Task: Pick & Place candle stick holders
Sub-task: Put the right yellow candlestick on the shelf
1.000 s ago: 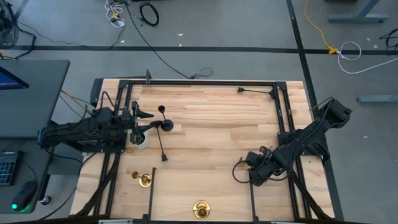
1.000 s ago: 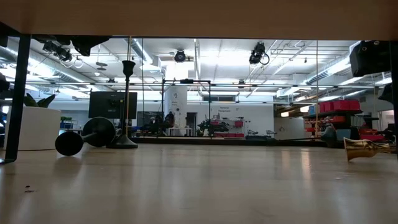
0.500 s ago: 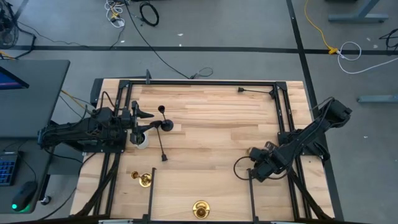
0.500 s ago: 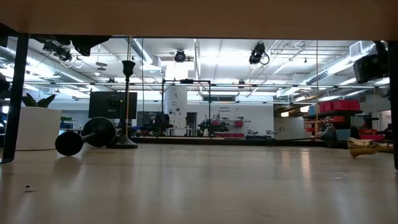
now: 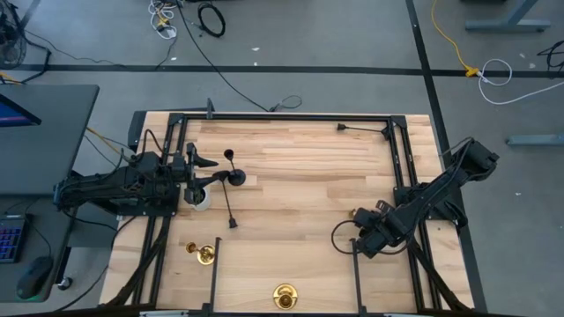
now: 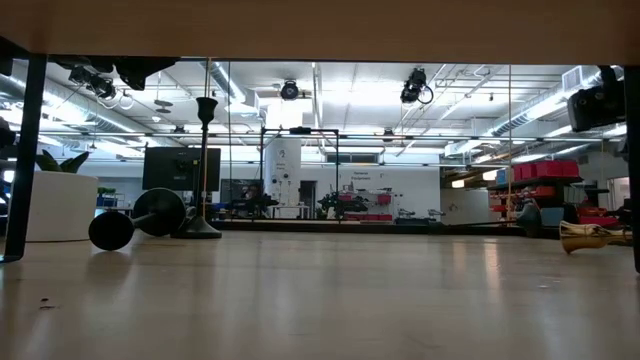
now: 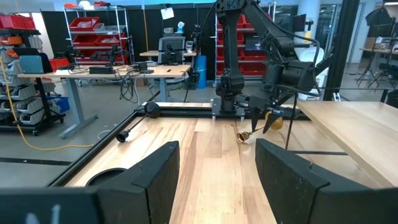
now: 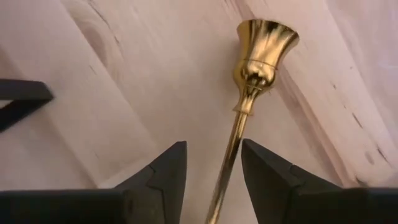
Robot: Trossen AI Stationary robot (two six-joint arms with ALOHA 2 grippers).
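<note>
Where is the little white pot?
In the high view the white pot sits on the table's left side, under the left gripper, beside a fallen black holder.

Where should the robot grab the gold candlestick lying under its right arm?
On the thin stem, coming straight down from above. The gold candlestick lies flat on the table, and its stem already runs between the right gripper's open fingers. The flared cup looks wider and rounder, so it would probably slip.
</note>
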